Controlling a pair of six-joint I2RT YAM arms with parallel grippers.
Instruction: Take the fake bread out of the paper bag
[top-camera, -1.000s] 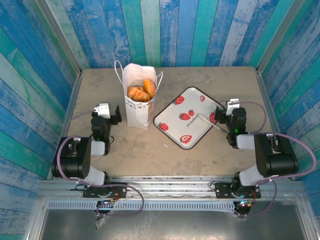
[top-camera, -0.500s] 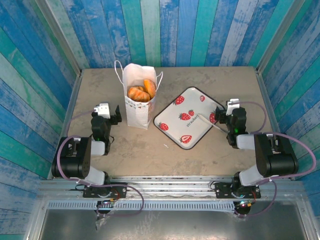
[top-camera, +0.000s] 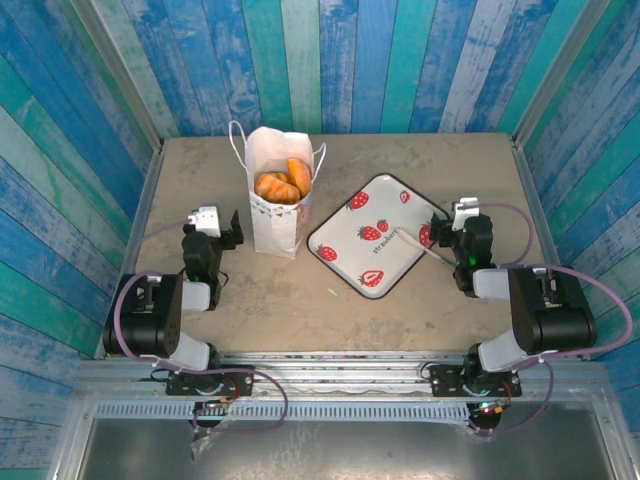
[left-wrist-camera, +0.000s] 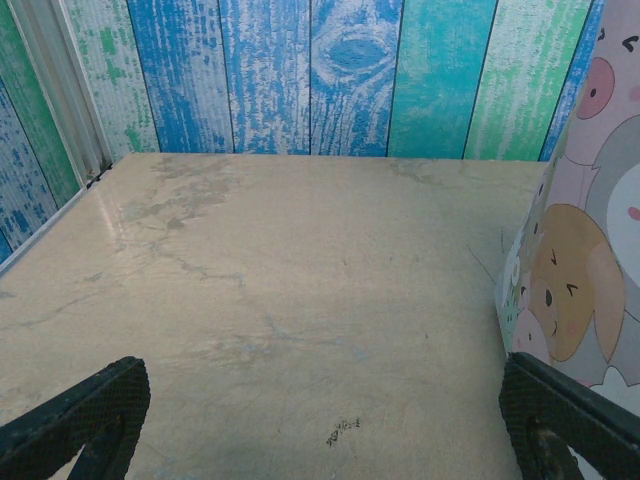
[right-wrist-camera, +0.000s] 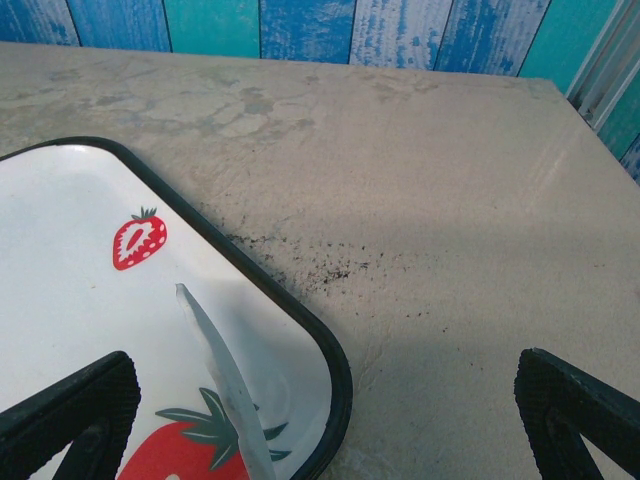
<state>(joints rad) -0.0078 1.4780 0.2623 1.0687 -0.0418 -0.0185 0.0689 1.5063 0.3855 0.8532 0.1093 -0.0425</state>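
Nothing has shifted over the last second: both arms stay parked at the near edge of the table, so the task has not begun and every pastry is still to be lifted out.

Nearest, the left gripper sits low over the table with its jaws spread wide and nothing between them. Its wrist view shows bare tabletop ahead and the paper bag's cartoon-animal side just past its right finger. The right gripper is likewise wide open and empty, poised at the right corner of the strawberry-print tray.

That tray lies flat in the middle of the table. It holds no bread, only a thin pale strip lying near its right corner; what the strip is made of cannot be told.

Farther back and to the left, just beside the tray, the paper bag stands upright with its mouth open and its loop handles raised. The fake bread is inside at the top: glossy golden pastries, at least two, packed together and visible through the mouth. Any lying deeper are hidden.

The left arm looks the closer one to reach in.
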